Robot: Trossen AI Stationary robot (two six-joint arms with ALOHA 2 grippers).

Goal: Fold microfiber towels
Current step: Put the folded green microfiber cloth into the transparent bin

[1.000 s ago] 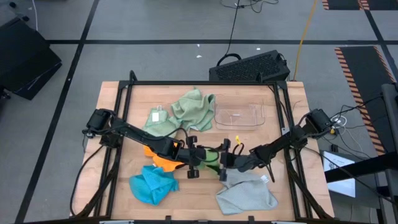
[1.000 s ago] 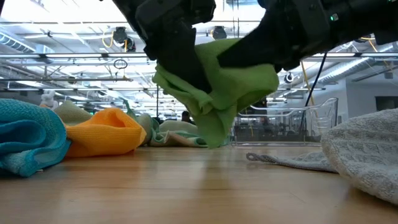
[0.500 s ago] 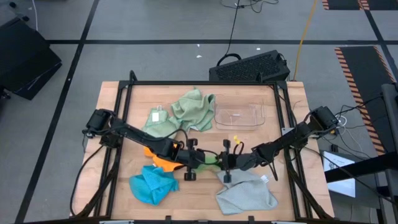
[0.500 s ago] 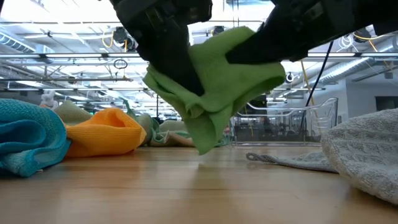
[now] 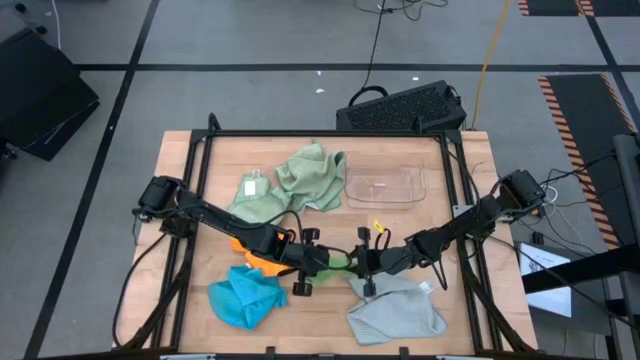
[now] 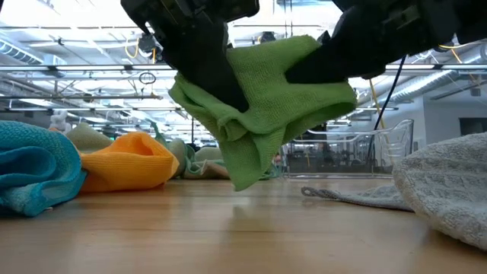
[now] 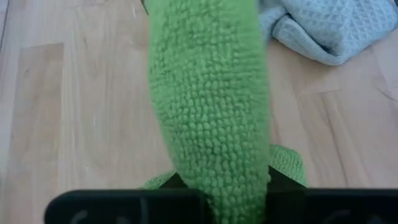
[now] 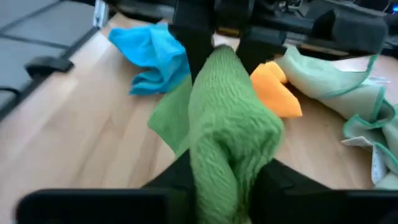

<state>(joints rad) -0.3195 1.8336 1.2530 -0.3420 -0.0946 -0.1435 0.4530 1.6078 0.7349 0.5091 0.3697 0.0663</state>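
Note:
A bright green microfiber towel point(image 6: 259, 106) hangs bunched above the table's middle, between my two grippers. My left gripper point(image 5: 322, 262) comes in from the left and is shut on it; my right gripper point(image 5: 352, 263) comes in from the right and is shut on its other side. The towel's lowest corner point(image 6: 243, 179) hangs just above the wood. An orange towel point(image 5: 252, 255) and a blue towel point(image 5: 243, 297) lie crumpled at the near left, and a grey towel point(image 5: 398, 312) at the near right. Two pale sage towels point(image 5: 300, 185) lie farther back. My left gripper pinches a bunched, thick fold of the green towel point(image 7: 211, 143) between its two fingers, at the towel's left upper part point(image 6: 217, 103). The fingers slant down from the table's left. The towel is lifted clear and sags below the hold. My right gripper pinches a rounded fold of the green towel point(image 8: 227, 143) between its two fingers, at the towel's right upper part point(image 6: 323, 72). The fingers come from the table's right, nearly level. The cloth runs slack from here to the other gripper.
A clear shallow tray point(image 5: 385, 186) stands at the back, right of centre. The grey towel point(image 6: 449, 190) bulks up close on the right, and the orange towel point(image 6: 125, 160) and blue towel point(image 6: 34, 171) on the left. Bare wood lies under the hanging towel.
My right gripper has moved slightly toward the table's right, away from my left gripper at the green towel. The towel's right part now stands higher and the cloth spreads wider between the two. Its hanging corner has drifted a little left.

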